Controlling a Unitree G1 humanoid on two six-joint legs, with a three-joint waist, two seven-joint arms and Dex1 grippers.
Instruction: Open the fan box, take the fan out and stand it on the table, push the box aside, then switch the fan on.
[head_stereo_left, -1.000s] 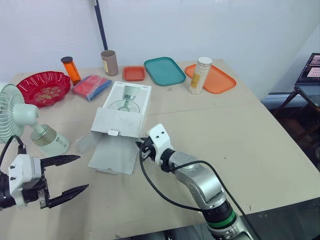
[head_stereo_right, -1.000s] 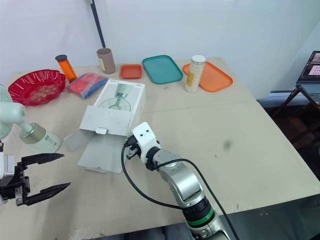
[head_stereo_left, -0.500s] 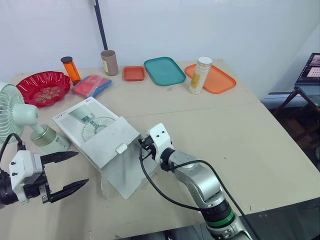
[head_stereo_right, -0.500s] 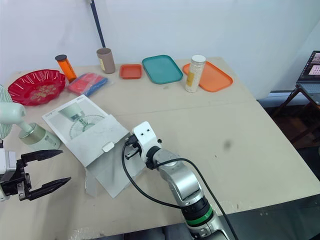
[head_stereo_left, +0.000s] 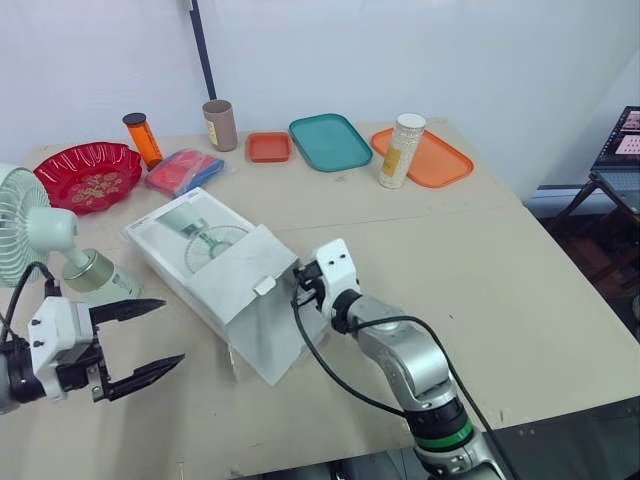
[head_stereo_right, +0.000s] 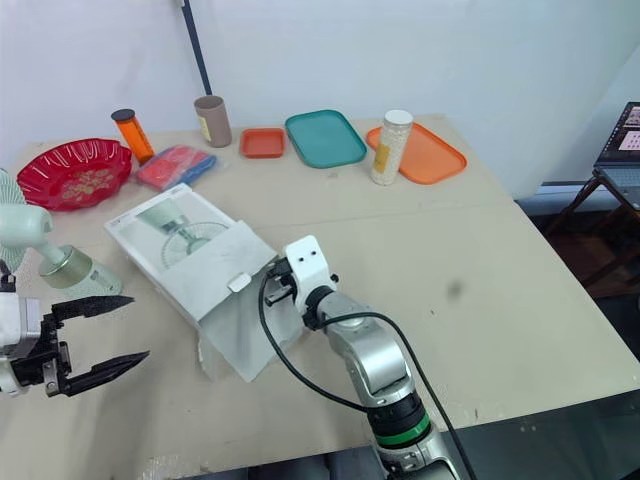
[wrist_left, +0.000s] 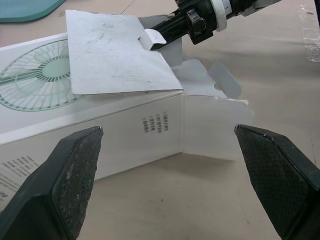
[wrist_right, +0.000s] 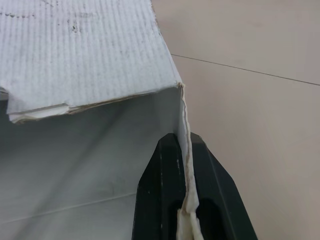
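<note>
Within the last second the box (head_stereo_left: 195, 240) has swung round on the desk (head_stereo_left: 500, 270). Its long side pointed away from the robot, and it now lies on a diagonal with its open end turned toward the robot's right. The right end effector (head_stereo_left: 302, 284) has come round with it, its fingers shut tight on the thin cardboard edge of the open end — the right wrist view shows that edge pinched between them.

The fan (head_stereo_left: 40, 235) already stands upright at the robot's left, so this looks like the box-clearing step. The box is not out of the way yet, since its far corner sits near the fan's base.

The left end effector (head_stereo_left: 172, 330) hangs wide open and empty, just in front of the fan and facing the box's long side.

The box is white, with a fan drawing on its top face. One tabbed flap is folded back over that face — another lies spread flat toward the robot.
</note>
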